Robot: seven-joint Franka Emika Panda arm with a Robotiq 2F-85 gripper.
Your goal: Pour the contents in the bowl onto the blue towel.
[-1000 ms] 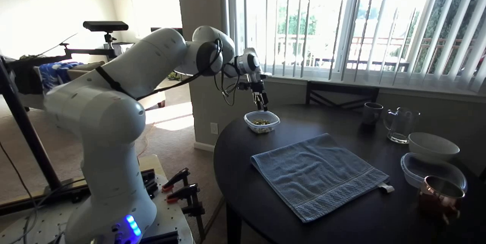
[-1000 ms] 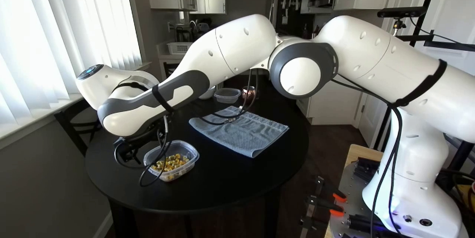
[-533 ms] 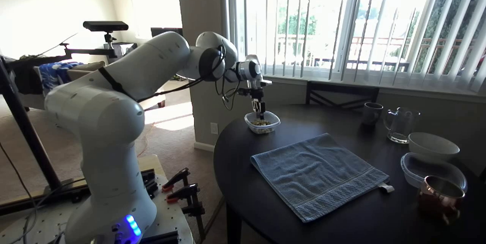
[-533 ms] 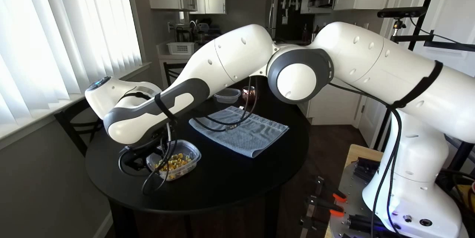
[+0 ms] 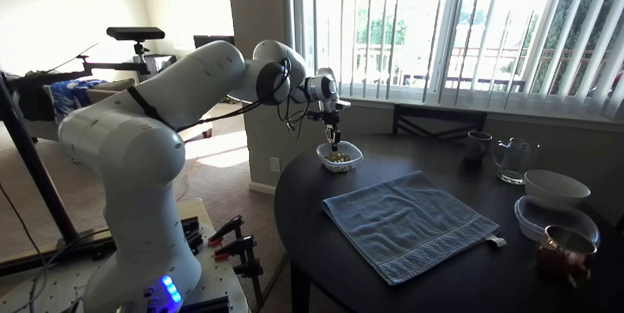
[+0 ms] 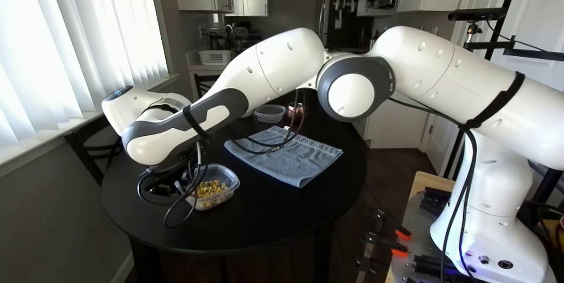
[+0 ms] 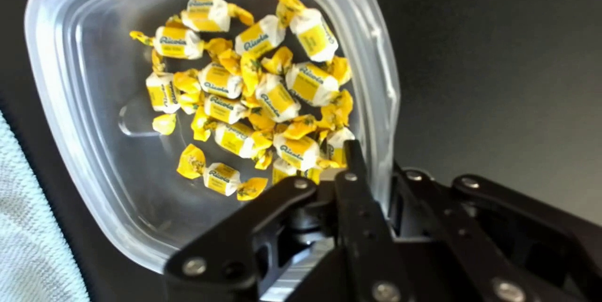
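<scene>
The bowl point(image 7: 70, 118), a see-through plastic tub with a pale rim, is at the table's window-side end in both exterior views. Inside lie the contents point(image 7: 277, 99), several yellow and white wrapped candies. My gripper point(image 7: 374, 165) has its jaws closed about the bowl's side wall, one finger point(image 7: 353, 154) inside above the candies and the other outside. From an exterior view the gripper point(image 5: 334, 145) points down into the bowl point(image 5: 342, 167); I cannot tell whether the bowl is off the table. The blue towel point(image 5: 409, 225) lies flat and creased beside it, its edge point(image 7: 33, 231) showing in the wrist view.
On the dark round table point(image 5: 302, 205), beyond the towel, stand a grey mug point(image 5: 477, 146), a glass mug point(image 5: 517, 162), a white bowl point(image 5: 555, 188), a plastic tub point(image 5: 531, 220) and a copper mug point(image 5: 565, 254). A chair point(image 5: 438, 120) stands behind, near the window blinds.
The gripper has come down onto the bowl's wall and its jaws have closed there. The bowl has shifted slightly to the right in both exterior views. The towel has not moved.
</scene>
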